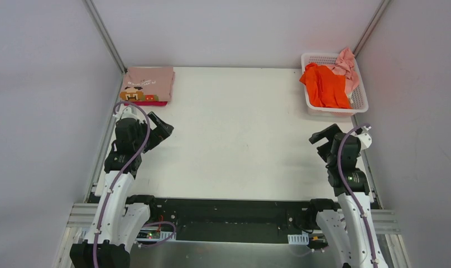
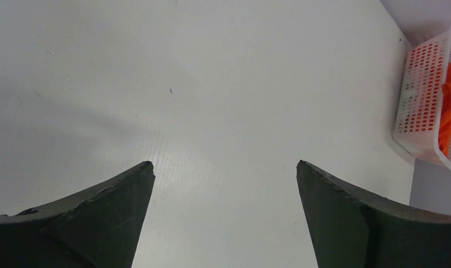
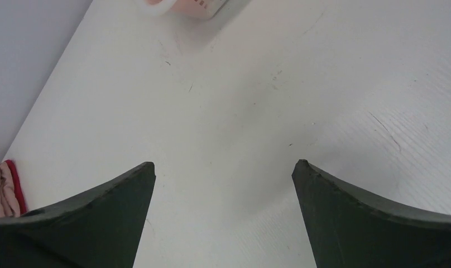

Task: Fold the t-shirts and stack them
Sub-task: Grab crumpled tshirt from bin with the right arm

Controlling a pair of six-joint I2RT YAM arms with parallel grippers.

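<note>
The left gripper's [image 2: 224, 164] fingers are spread wide with only bare table [image 1: 240, 145] showing between them, and it hangs near the left edge, pointing toward the middle. The right gripper [image 3: 223, 163] is spread just as wide over bare table near the right edge, well apart from the left one. Beyond the left gripper, in the far left corner, the dusty-pink shirt [image 1: 149, 82] lies folded flat with its cartoon face toward the near side. It rests on the magenta shirt [image 1: 152, 103], of which only a thin strip shows along the near edge. Beyond the right gripper, in the far right corner, stands the basket [image 1: 358, 105]. The orange shirt [image 1: 325, 86] is crumpled in it and spills over its left rim, and the light pink shirt [image 1: 346, 66] is bunched at its far end.
</note>
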